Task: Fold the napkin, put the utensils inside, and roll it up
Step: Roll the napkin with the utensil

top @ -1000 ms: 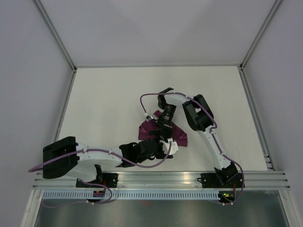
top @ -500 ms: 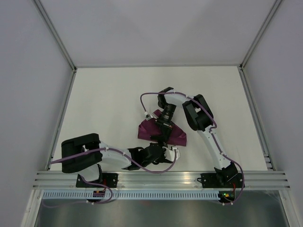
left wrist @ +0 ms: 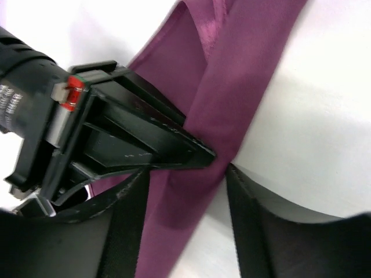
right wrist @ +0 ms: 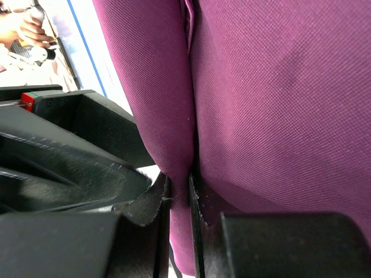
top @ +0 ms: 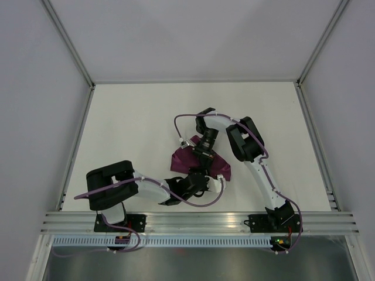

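Straddling the napkin, left tool flanks right tool's pinch.

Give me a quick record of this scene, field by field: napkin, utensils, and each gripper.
napkin: dark purple cloth, spread out with one edge folded, middle of the white table
utensils: none visible
right gripper: shut on a fold of the napkin
left gripper: jaws apart, straddling the napkin's folded edge right beside the right gripper

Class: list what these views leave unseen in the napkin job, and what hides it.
- Utensils: visible in no view.
- Middle of the napkin, top view: covered by both arms.
- Its edges, right wrist view: cut off.
- Left end effector, left wrist view: grip or mere contact unclear.
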Tool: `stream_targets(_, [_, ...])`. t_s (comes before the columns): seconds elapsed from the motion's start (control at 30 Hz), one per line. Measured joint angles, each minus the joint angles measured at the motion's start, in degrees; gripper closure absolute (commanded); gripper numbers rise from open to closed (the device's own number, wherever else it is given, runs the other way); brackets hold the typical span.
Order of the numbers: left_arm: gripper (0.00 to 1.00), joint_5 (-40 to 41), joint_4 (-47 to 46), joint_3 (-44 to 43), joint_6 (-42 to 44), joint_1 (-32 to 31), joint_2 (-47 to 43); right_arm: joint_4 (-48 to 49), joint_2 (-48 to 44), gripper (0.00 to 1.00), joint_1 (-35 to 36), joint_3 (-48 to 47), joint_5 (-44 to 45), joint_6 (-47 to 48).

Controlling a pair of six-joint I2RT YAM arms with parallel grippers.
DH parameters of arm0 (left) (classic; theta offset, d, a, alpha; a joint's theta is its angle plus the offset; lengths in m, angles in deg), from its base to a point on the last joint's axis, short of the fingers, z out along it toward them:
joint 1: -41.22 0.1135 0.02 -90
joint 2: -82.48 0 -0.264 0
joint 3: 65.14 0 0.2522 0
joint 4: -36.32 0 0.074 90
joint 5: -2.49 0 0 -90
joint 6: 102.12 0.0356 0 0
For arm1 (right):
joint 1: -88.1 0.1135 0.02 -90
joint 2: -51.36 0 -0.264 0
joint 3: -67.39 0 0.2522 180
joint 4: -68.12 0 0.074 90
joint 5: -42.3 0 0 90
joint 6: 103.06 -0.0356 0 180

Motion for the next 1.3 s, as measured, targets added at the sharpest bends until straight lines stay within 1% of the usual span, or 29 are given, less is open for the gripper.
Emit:
stream_targets(0.13, [0.54,-0.28,2.86,-1.97,-0.09,0.22,1.29,0.02,0.00,0.88,-0.70,0.20,-0.39,0.04])
stream_targets(0.17, [0.64,-0.52,3.48,-2.38,-0.13,0.42,1.55,0.02,0.00,0.88,-0.96,0.22,-0.46,0.04])
stream_targets(0.23, [0.68,-1.01,4.61,-3.04,-0.35,0.81,1.97,0.02,-0.02,0.87,-1.33,0.37,-0.57,0.17])
stream_targets(0.27, [0.80,-1.16,5.20,-3.37,-0.35,0.85,2.01,0.02,-0.02,0.87,-1.44,0.42,-0.59,0.33])
stream_targets(0.3, [0.83,-1.27,5.84,-3.76,-0.42,0.94,2.03,0.04,-0.13,0.87,-1.53,0.48,-0.55,0.50])
stream_targets(0.37, [0.85,-1.57,7.08,-4.61,-0.42,1.09,2.12,0.09,-0.44,0.83,-1.75,0.66,-0.35,0.98])
stream_targets(0.4, [0.89,-1.86,7.74,-5.07,-0.42,1.20,2.21,0.13,-0.63,0.81,-1.88,0.83,-0.26,1.31])
stream_targets(0.43, [0.97,-2.23,8.20,-5.44,-0.44,1.38,2.25,0.15,-0.83,0.78,-1.99,0.98,-0.11,1.62])
stream_targets(0.47, [0.98,-2.62,8.70,-5.79,-0.61,1.57,2.27,0.17,-1.03,0.72,-2.10,1.14,0.04,1.86])
stream_targets(0.5, [0.98,-3.15,9.16,-6.12,-0.74,1.81,2.27,0.20,-1.22,0.70,-2.16,1.20,0.20,1.95])
stream_targets(0.53, [0.98,-3.72,9.51,-6.36,-0.96,2.10,2.27,0.20,-1.40,0.63,-2.27,1.29,0.31,1.95])
stream_targets(0.6, [0.98,-4.70,9.94,-6.93,-1.92,2.82,2.21,0.17,-2.19,0.56,-2.60,1.55,0.42,1.92])
stream_targets(0.63, [0.98,-5.31,10.16,-7.15,-2.40,3.19,2.19,0.20,-2.56,0.51,-2.86,1.55,0.48,1.97])
stream_targets(0.73, [0.98,-7.85,10.64,-7.91,-4.24,4.96,2.10,0.61,-3.93,0.46,-4.02,1.55,0.33,2.12])
stream_targets(0.9, [0.98,-14.08,12.52,-9.75,-7.04,8.26,2.10,6.47,-7.23,0.45,-6.71,1.49,0.00,2.47])
stream_targets(1.03, [0.98,-20.94,14.38,-11.39,-9.73,11.23,2.08,11.63,-10.58,0.45,-10.45,1.81,-1.05,0.70])
stream_targets(1.17, [0.98,-28.17,16.70,-13.09,-12.83,14.14,2.32,21.18,-17.99,0.45,-16.65,6.27,-2.56,-5.11])
stream_targets(1.3, [0.98,-35.36,18.91,-16.04,-15.56,16.31,4.04,30.75,-25.73,0.45,-23.65,12.52,-4.17,-8.63])
